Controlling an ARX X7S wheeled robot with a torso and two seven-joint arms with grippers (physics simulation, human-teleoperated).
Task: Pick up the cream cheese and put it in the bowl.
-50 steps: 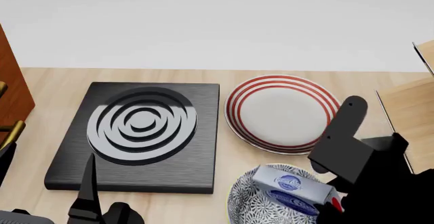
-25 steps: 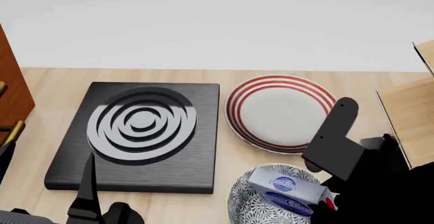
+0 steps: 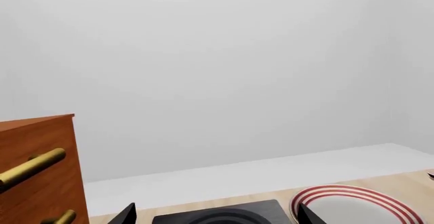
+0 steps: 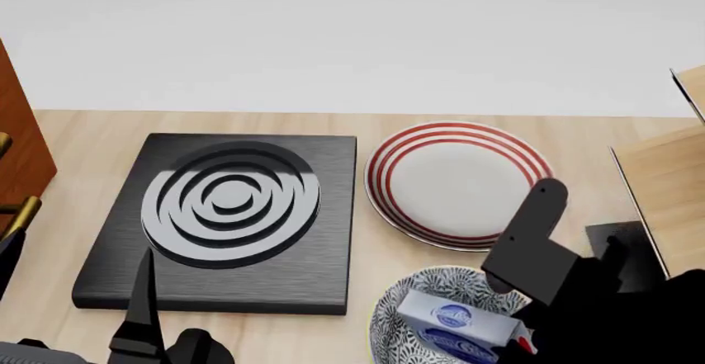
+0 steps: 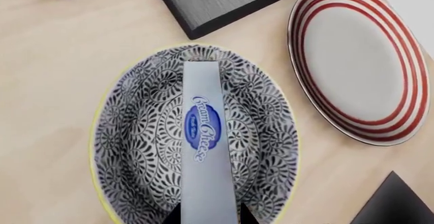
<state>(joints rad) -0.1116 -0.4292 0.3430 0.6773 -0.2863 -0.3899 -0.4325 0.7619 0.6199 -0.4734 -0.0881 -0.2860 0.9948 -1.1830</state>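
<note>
The cream cheese (image 5: pixel 203 137), a long pale blue box with a blue oval logo, is held over the inside of the bowl (image 5: pixel 129 142), lengthwise across its middle. My right gripper (image 5: pixel 209 215) is shut on the box's near end, a dark finger on each side. In the head view the cream cheese (image 4: pixel 457 324) sits low in the patterned bowl (image 4: pixel 410 298) at the bottom edge, with its red end against my right arm (image 4: pixel 537 252). Whether the box touches the bowl's floor I cannot tell. My left gripper (image 3: pixel 215 217) is open and empty, in front of the stove plate's near left corner.
A white plate with red rings (image 4: pixel 457 182) lies just beyond the bowl. A black stove plate with grey rings (image 4: pixel 226 215) lies to the bowl's left. A brown cabinet with brass handles (image 4: pixel 16 158) stands at the left, and wooden panels (image 4: pixel 661 174) at the right.
My right gripper has lowered the cream cheese down into the bowl and drawn it nearer the robot. The left arm has not moved.
</note>
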